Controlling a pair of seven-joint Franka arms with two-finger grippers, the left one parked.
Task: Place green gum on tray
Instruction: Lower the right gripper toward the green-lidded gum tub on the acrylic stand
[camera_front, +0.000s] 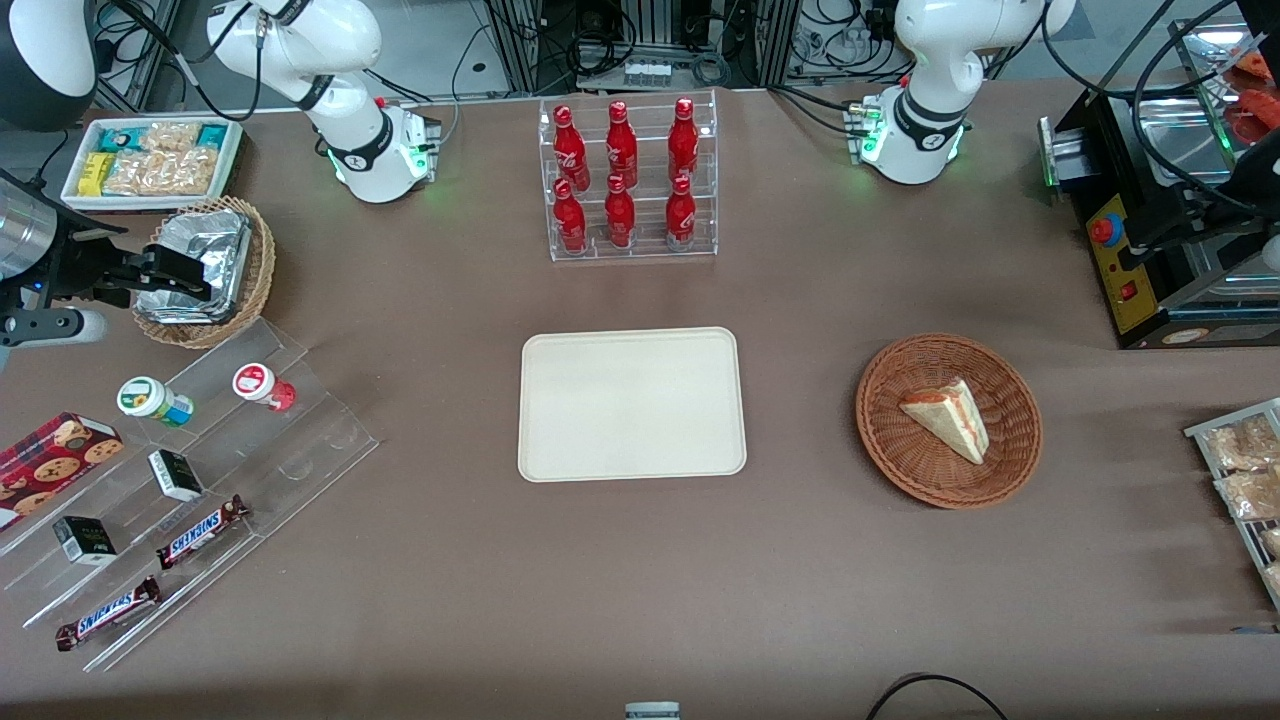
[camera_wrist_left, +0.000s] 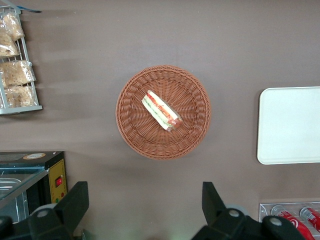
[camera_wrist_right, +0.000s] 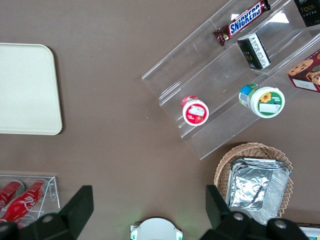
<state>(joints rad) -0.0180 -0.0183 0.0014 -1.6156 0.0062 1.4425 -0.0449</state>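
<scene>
On the clear stepped stand (camera_front: 190, 490), green gum (camera_front: 152, 399) stands upright beside 1 red-lidded bottle (camera_front: 262, 385) — well apart from the tray (camera_front: 632, 404). Gripper (camera_front: 160, 275) hovers over the foil-filled basket (camera_front: 255, 285), jaws wide, holding nothing.

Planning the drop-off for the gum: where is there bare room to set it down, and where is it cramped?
The tray is entirely bare, with open table around it. The green gum sits crowded on the clear stepped stand beside the red-lidded bottle. The open gripper hovers by the foil-filled basket.
</scene>
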